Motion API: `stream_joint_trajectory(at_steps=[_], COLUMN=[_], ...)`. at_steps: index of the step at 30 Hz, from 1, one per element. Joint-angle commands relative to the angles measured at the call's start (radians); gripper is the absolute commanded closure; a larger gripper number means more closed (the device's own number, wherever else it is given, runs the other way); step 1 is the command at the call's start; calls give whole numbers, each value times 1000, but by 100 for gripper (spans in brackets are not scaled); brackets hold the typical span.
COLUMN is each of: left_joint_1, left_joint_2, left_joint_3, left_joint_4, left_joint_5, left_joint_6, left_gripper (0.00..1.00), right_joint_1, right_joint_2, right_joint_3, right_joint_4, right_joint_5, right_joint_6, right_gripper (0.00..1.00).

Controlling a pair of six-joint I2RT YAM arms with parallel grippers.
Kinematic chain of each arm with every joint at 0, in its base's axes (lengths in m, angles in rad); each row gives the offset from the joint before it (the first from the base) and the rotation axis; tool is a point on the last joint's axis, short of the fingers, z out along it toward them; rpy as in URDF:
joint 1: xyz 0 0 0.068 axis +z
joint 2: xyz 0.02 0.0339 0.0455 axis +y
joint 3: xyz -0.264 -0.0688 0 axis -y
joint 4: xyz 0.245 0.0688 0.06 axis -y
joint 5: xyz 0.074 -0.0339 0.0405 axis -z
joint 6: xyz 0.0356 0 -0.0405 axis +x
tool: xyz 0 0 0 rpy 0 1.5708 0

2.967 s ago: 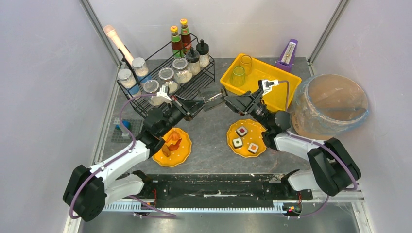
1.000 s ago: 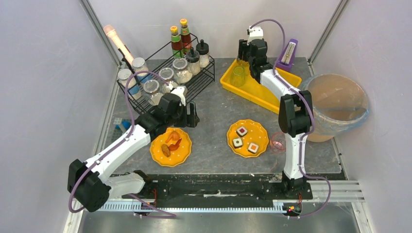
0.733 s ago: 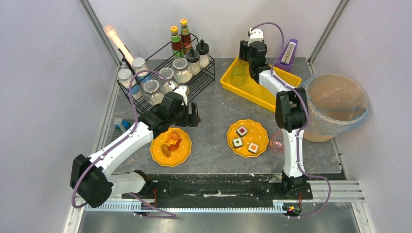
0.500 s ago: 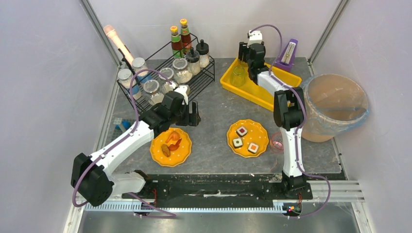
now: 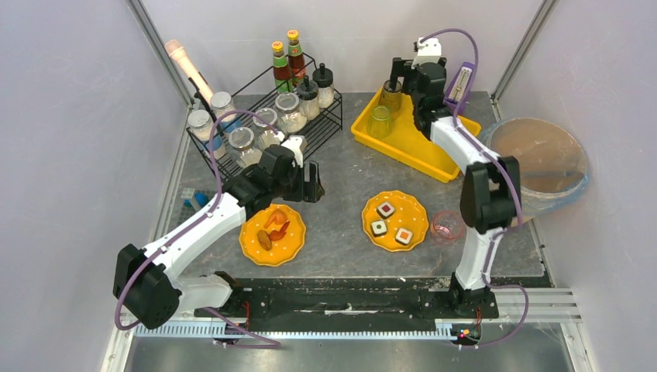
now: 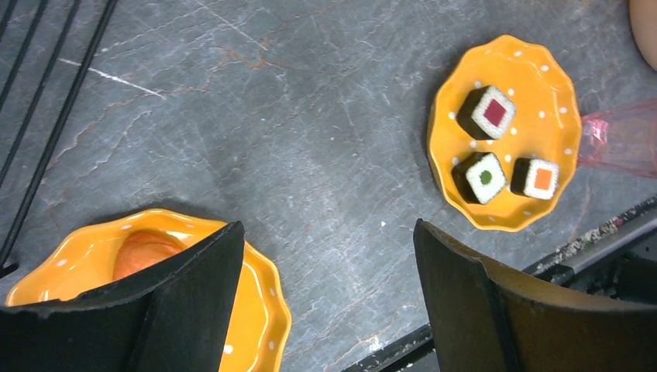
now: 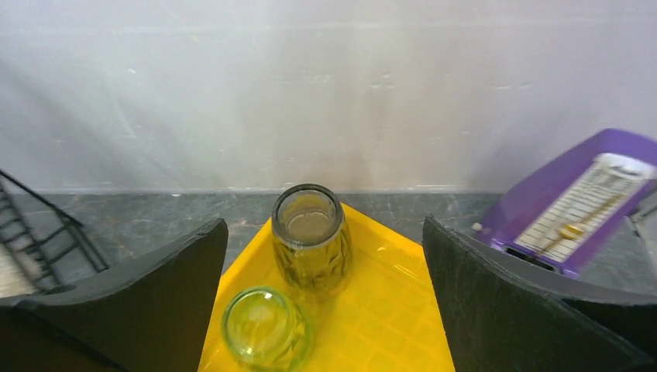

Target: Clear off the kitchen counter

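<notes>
My right tool [image 7: 324,223] gapes wide and empty; the amber glass [image 7: 310,240] stands free in the yellow tray [image 7: 403,310] just ahead. My left tool [image 6: 327,229], wide too, hovers over the counter [image 6: 256,116]. Next, I judge, the pink cup [image 5: 447,227].

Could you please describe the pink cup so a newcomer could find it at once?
On the grey counter, near its front edge, sits an orange plate holding three sushi pieces. Just right of that plate is the pink cup, the only clear pink thing; the other glasses are yellow-green and stand in the yellow tray.
</notes>
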Motion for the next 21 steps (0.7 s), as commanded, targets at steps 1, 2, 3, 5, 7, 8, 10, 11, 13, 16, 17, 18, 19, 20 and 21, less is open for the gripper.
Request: stream_joint_trajectory(at_steps=[1,2,3,5,7,8,10,11,13,16,17,18,19,20,21], left_joint_1=[-33,-47,-62,-95,-137,-159,-199,-216,-244,-287,-299,-313,-325,-334,-342], left_joint_2=[-5,-1,4,18,31,42,61,72,95,142,159,179,199,216,232], left_joint_3=[62,69,77,92,110,118,136,142,155,192,211,229,241,252,260], left_joint_4=[46,46,46,48,52,56,64,71,89,119,125,132,142,156,170], left_joint_5=[47,47,46,42,35,31,25,23,28,35,34,33,33,35,42], left_joint_6=[34,36,37,38,39,36,26,18,1,-23,-30,-36,-47,-58,-71], left_gripper=[15,15,15,15,15,15,15,15,16,16,16,16,17,17,17], right_joint_1=[-2,-2,-1,-2,-2,-2,-2,-2,-3,-2,-2,-2,-2,-2,-2], right_joint_2=[-250,-286,-331,-417,-505,-555,-630,-672,-748,-856,-887,-915,-946,-975,-999], right_joint_3=[-97,-119,-146,-205,-274,-302,-345,-372,-425,-486,-503,-516,-532,-548,-568], right_joint_4=[-87,-124,-167,-238,-289,-343,-421,-457,-517,-621,-656,-699,-744,-782,-828], right_joint_5=[14,22,27,34,29,25,16,14,16,24,25,26,25,25,28], right_joint_6=[39,46,53,66,79,91,111,119,136,170,181,194,205,220,235], right_gripper=[2,2,2,2,2,2,2,2,2,2,2,2,2,3,6])
